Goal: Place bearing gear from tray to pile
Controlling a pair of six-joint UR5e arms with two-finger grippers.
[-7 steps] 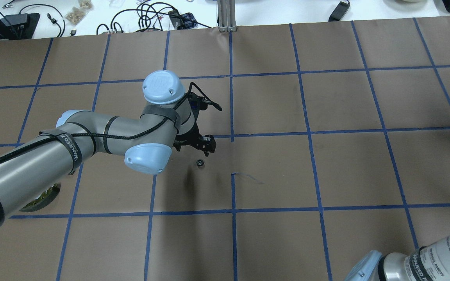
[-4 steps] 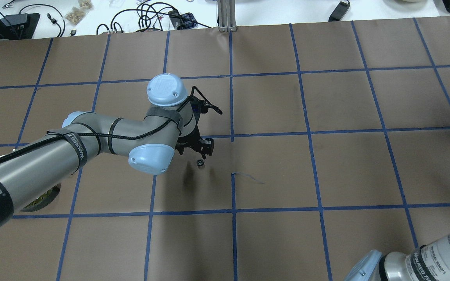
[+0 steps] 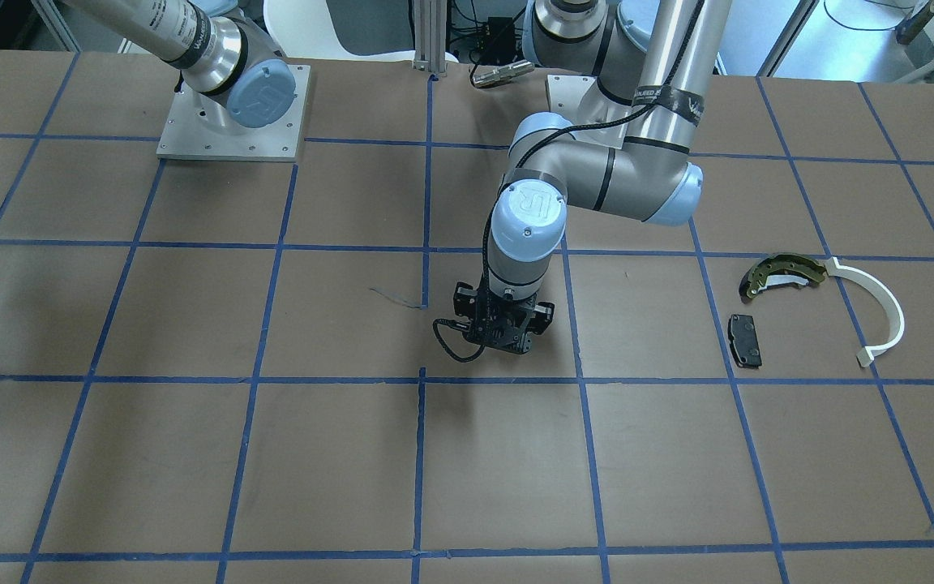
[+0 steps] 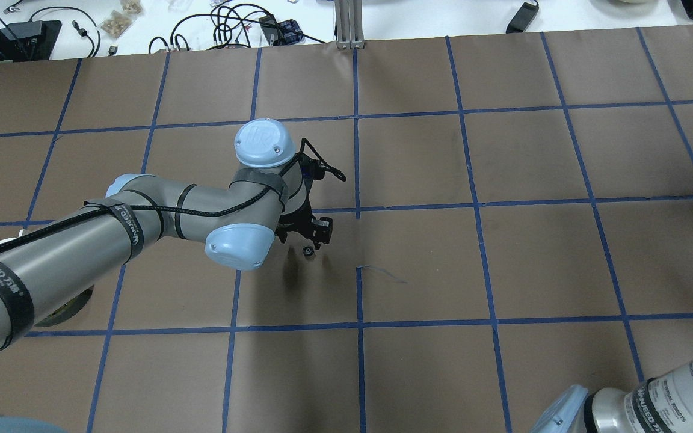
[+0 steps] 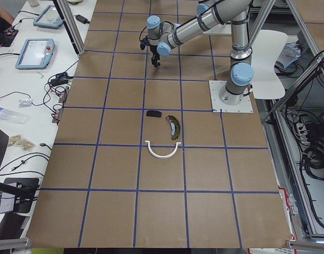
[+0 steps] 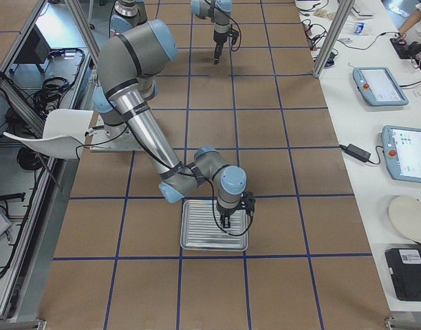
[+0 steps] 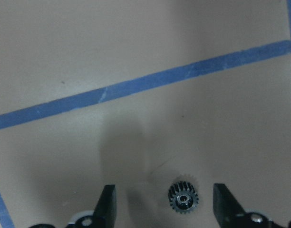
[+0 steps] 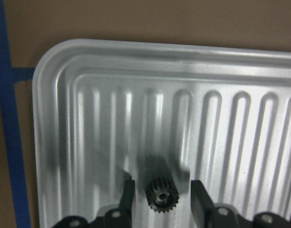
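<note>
Bearing gear (image 8: 161,194) lies in tray (image 8: 55,66) on ribbed floor near corner. Right gripper (image 8: 161,189) open, fingers straddling it, slim gap each side, nothing held. Second gear (image 7: 183,200) flat on table paper (image 7: 136,42), between fingertips of left gripper (image 7: 165,206) — wide open, no contact. Pile — brake shoe (image 3: 783,272), white arc (image 3: 880,308), brake pad (image 3: 744,341) — well apart from both.

Table top (image 4: 503,150): brown paper with a blue tape grid (image 4: 406,114), is lying under the left claw (image 4: 315,236) and spreading all round it.
White bench (image 4: 443,18): is running along the table's far edge, well beyond the claw, and is carrying black cables (image 4: 226,21).
Aluminium post (image 4: 349,24): is standing at that edge, straight beyond the claw.
White chair (image 5: 270,63): is sitting off the table, well behind the claw.
Grey floor (image 5: 310,211): is showing past the chair.
</note>
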